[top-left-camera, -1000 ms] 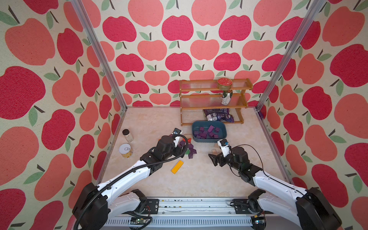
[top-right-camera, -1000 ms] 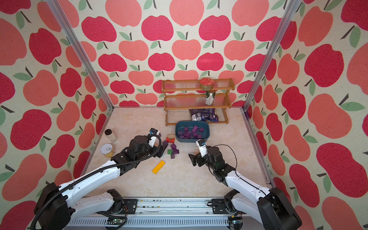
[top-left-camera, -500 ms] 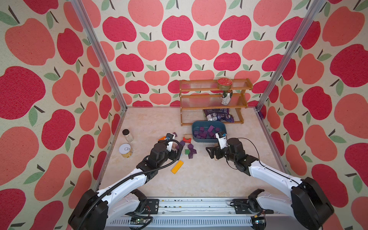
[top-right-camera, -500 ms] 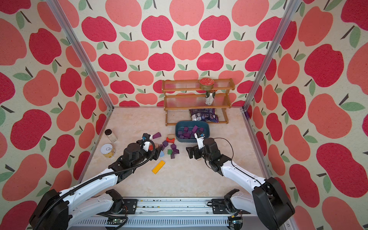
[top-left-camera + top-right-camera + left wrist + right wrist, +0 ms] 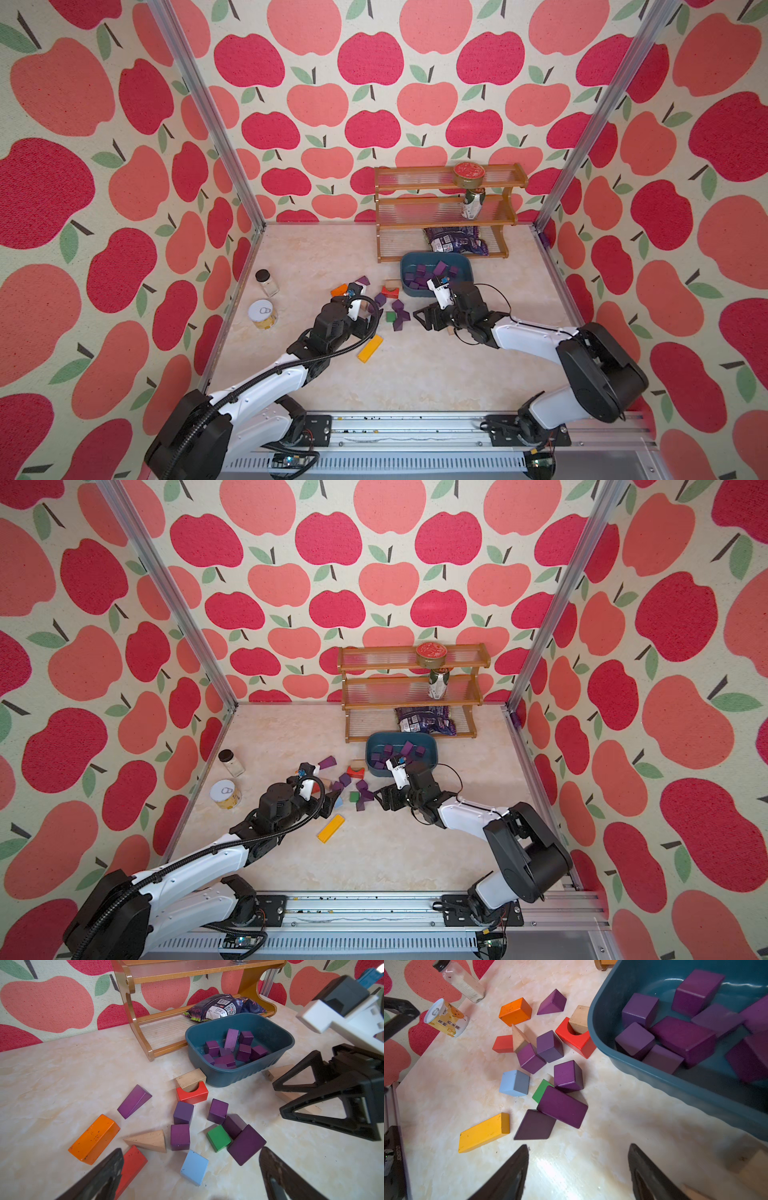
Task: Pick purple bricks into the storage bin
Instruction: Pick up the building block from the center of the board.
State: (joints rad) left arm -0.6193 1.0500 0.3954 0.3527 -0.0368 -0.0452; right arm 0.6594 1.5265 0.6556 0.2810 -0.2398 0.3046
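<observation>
Nearest the base, the yellow block (image 5: 483,1132) lies flat, wrong colour, so prob. one to skip. Just past it both arms lean in low over the loose pile. The left gripper (image 5: 189,1150) is spread wide w/ nothing btwn its jaws and the light-blue block (image 5: 194,1167) under the gap. The right gripper (image 5: 578,1147) has its jaws apart too, empty, bare table below, so it looks like lining up for a pick, not carrying. Ahead of it are the purple bricks (image 5: 562,1106) left to collect: a long one touching the green block (image 5: 540,1089), three cubes behind, and a wedge farther off by the orange block (image 5: 516,1011). They're mixed w/ other colours, so each grab prob. needs a clear side. The storage bin (image 5: 228,1078) sits just beyond, w/ the red arch (image 5: 192,1094) just beside its wall; that likely keeps trips short. A good batch of purple is already inside. Farthest back is the wooden rack (image 5: 444,208), w/ the snack bag (image 5: 222,1006) on its lowest tier: purple, but no brick.
</observation>
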